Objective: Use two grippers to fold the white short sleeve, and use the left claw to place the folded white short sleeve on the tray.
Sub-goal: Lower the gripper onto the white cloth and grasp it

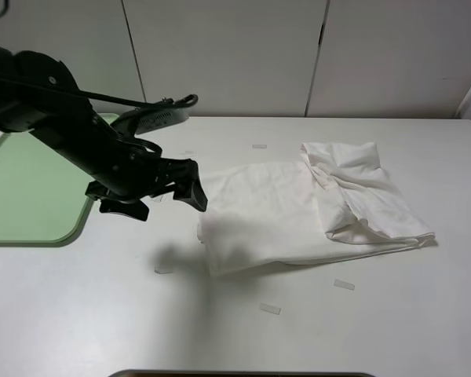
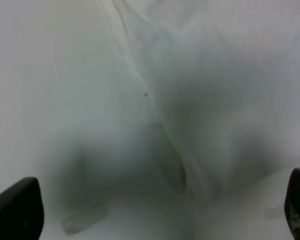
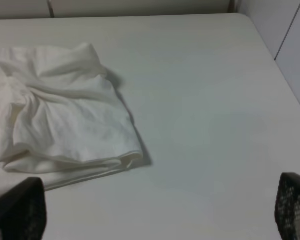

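Note:
The white short sleeve lies folded and wrinkled in the middle of the table, with a thicker bunched layer on its right part. My left gripper hovers just off the shirt's left edge, open and holding nothing. Close up in the left wrist view, blurred white cloth fills the space ahead of the open left gripper. The pale green tray sits at the table's left edge, partly behind the left arm. In the right wrist view my right gripper is open and apart from the shirt. The right arm is outside the exterior view.
Small white paper strips lie on the white table: three in front of the shirt, one behind it. White cabinet doors stand behind. The table's right edge runs near the right gripper.

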Robot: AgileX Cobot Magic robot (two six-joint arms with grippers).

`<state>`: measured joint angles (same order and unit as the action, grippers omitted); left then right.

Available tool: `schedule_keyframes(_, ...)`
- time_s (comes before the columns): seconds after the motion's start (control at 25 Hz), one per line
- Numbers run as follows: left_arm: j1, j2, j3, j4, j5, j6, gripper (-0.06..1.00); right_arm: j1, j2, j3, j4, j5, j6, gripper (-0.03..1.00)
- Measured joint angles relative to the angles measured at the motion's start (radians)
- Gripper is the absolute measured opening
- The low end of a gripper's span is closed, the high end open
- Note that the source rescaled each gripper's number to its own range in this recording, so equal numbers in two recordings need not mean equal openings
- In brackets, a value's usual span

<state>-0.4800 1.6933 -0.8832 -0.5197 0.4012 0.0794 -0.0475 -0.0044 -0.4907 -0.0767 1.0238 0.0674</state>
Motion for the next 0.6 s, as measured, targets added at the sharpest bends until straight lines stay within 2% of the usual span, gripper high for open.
schedule_keyframes(0.16,-0.045,0.076,0.000,-0.032,-0.075,-0.002,0.96,0.000,0.000,0.000,0.000,0.000,0.000,1.00)
schedule_keyframes(0.28,-0.092,0.147,0.000,-0.036,-0.171,-0.009,0.96,0.000,0.000,0.000,0.000,0.000,0.000,1.00)
schedule_keyframes(0.6,-0.148,0.250,-0.002,-0.041,-0.324,-0.056,0.96,0.000,0.000,0.000,0.000,0.000,0.000,1.00)
